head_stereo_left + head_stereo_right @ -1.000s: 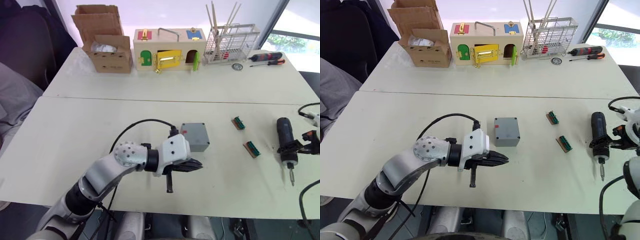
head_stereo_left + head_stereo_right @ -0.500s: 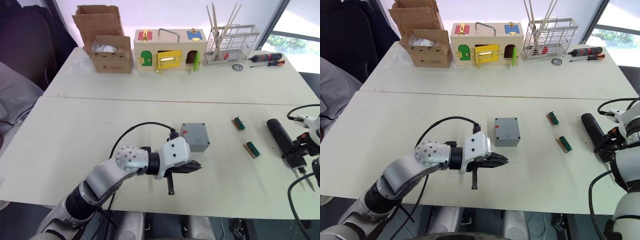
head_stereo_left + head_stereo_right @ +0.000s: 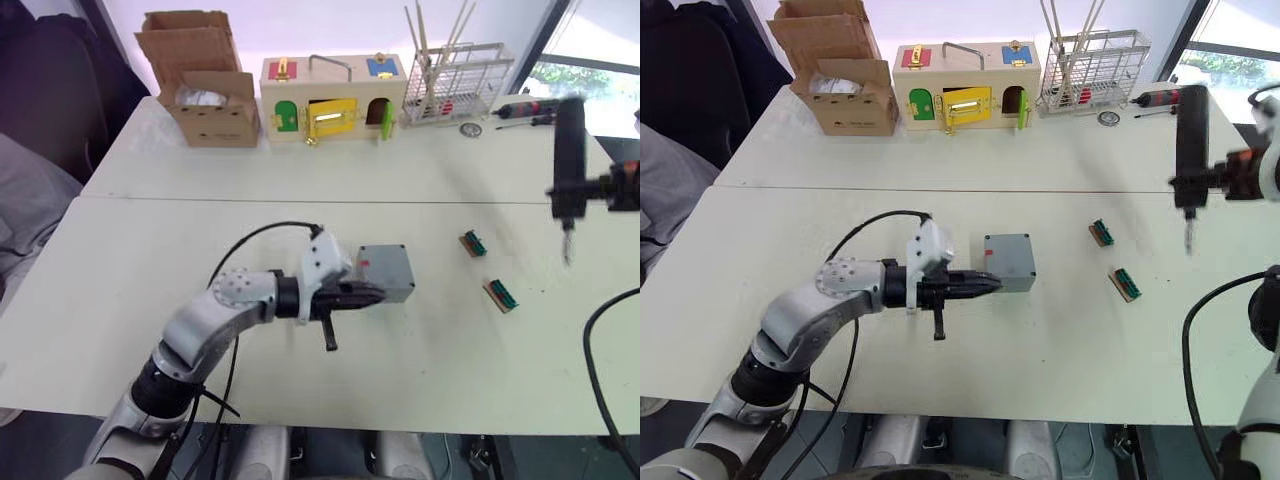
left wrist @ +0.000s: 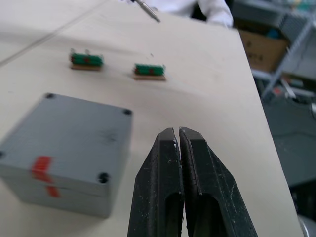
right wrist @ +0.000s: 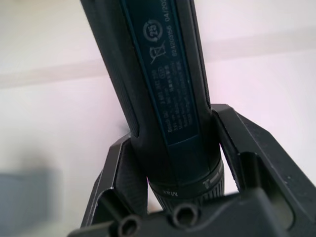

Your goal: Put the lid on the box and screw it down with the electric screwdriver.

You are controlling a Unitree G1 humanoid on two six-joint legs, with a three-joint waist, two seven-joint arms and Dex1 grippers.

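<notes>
The grey box stands mid-table with a red mark on its side. The grey lid lies on top of it, a screw hole in each corner. My left gripper is shut with nothing in it. Its tips lie just beside the box's near corner, and I cannot tell whether they touch. To the right, my right gripper is shut on the electric screwdriver. The dark tool hangs upright well above the table with its metal bit pointing down.
Two small green terminal blocks lie between the box and the screwdriver. Along the far edge stand a cardboard box, a wooden box with coloured doors, a wire rack and red-and-black hand screwdrivers.
My right gripper has lifted the electric screwdriver off the table and turned it upright, bit down. My left gripper has moved up to the box's near corner.
</notes>
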